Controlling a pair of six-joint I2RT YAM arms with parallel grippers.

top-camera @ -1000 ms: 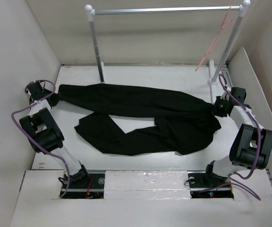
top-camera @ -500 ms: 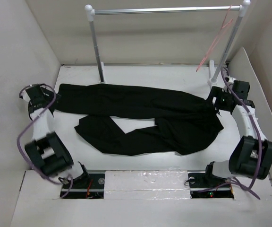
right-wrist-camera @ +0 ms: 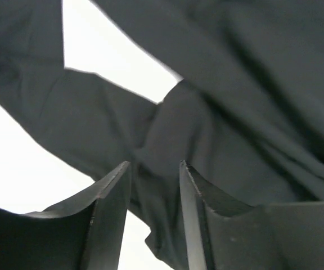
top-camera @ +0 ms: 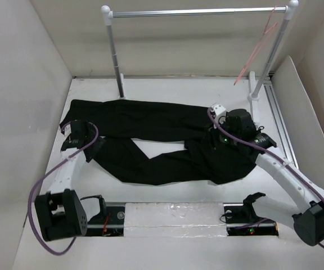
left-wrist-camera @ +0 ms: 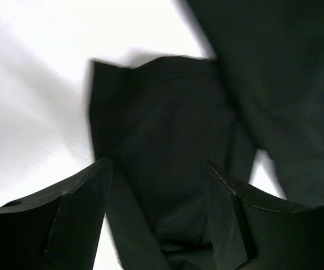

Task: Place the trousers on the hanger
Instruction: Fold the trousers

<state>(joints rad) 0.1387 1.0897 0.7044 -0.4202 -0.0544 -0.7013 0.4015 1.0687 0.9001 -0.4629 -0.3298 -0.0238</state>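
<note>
The black trousers (top-camera: 162, 121) lie flat across the white table, with one leg stretched along the back and the other folded toward the front. My left gripper (top-camera: 82, 138) hovers over the left end of the front leg. In the left wrist view the left gripper (left-wrist-camera: 155, 169) is open, with trouser fabric (left-wrist-camera: 167, 124) below the gap. My right gripper (top-camera: 221, 138) is above the wide right part of the garment. In the right wrist view the right gripper (right-wrist-camera: 153, 169) has its jaws apart, narrower, over folded cloth (right-wrist-camera: 235, 84). The pinkish-red hanger (top-camera: 256, 48) hangs from the right end of the rail.
A silver rail (top-camera: 196, 11) on two white posts (top-camera: 112, 50) spans the back of the table. White walls close in the left, back and right sides. A track (top-camera: 279, 124) runs along the right edge near the right post.
Both grippers have let go of the trouser ends and opened. The left one moved nearer, to the front leg's end. The right arm swung left over the garment.
</note>
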